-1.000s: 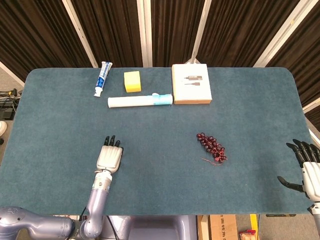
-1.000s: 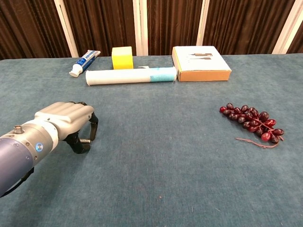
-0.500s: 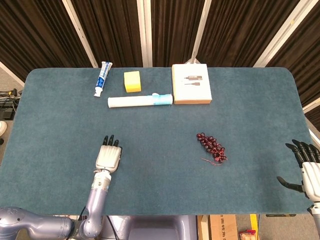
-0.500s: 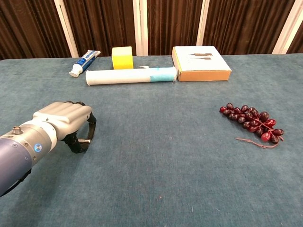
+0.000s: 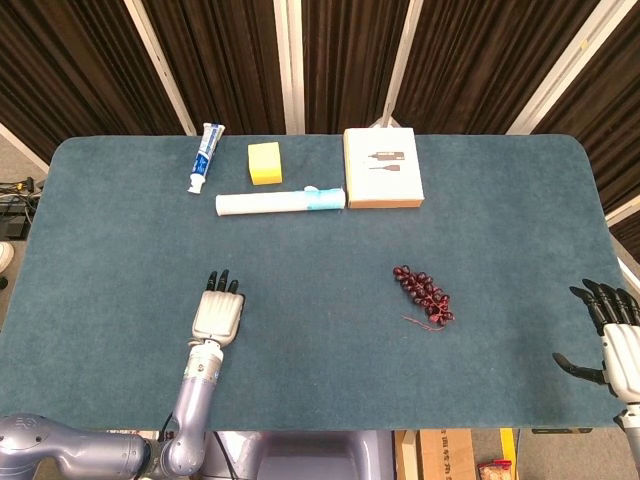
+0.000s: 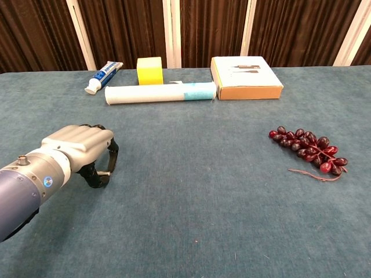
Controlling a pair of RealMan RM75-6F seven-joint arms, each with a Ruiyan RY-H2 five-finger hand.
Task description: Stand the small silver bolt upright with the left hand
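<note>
My left hand (image 5: 218, 313) rests knuckles-up on the blue cloth, left of the table's middle and near the front edge. In the chest view the left hand (image 6: 78, 147) has its fingers curled down, with the thumb meeting the fingertips just above the cloth. A thin pale sliver there looks like the small silver bolt (image 6: 102, 172), pinched low and lying roughly level. The head view hides the bolt under the hand. My right hand (image 5: 612, 338) hangs past the table's front right corner with its fingers spread and nothing in it.
Along the back stand a toothpaste tube (image 5: 205, 156), a yellow block (image 5: 265, 162), a white roll (image 5: 279, 201) and a flat box (image 5: 382, 167). A bunch of dark red grapes (image 5: 424, 295) lies right of the middle. The table's front edge (image 5: 330, 428) is close behind my left wrist.
My left hand has stayed in place, keeping its curled pose. The right hand has barely moved.
</note>
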